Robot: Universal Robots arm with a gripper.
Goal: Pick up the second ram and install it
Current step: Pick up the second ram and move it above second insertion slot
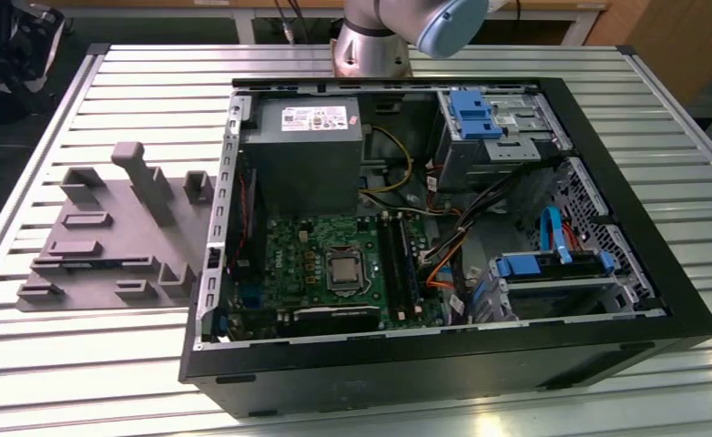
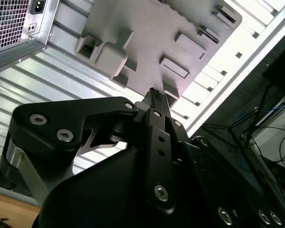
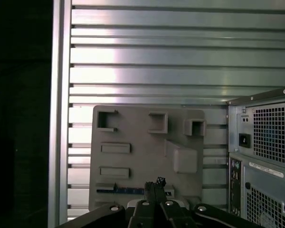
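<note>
The second ram point(image 1: 94, 263) is a thin dark stick with bluish labels. It stands on its long edge in a slot near the front edge of the grey holder plate point(image 1: 101, 205), at the exterior view's left. In the first wrist view the ram point(image 3: 121, 190) lies just beside the tips of my gripper point(image 3: 155, 182), which hangs above the holder plate point(image 3: 142, 142). The fingers are pressed together with nothing between them. In the second wrist view the gripper point(image 2: 153, 94) points down at the holder plate point(image 2: 147, 28). The long black slots point(image 1: 395, 264) on the green motherboard point(image 1: 301, 259) sit inside the open case.
The open black computer case point(image 1: 453, 373) fills the middle of the slatted metal table point(image 1: 113, 82). It holds a grey power supply point(image 1: 301, 146), blue drive brackets point(image 1: 472, 114) and loose cables. The arm's base point(image 1: 374, 41) stands behind the case. The case's rear panel point(image 3: 266, 156) is close beside the holder.
</note>
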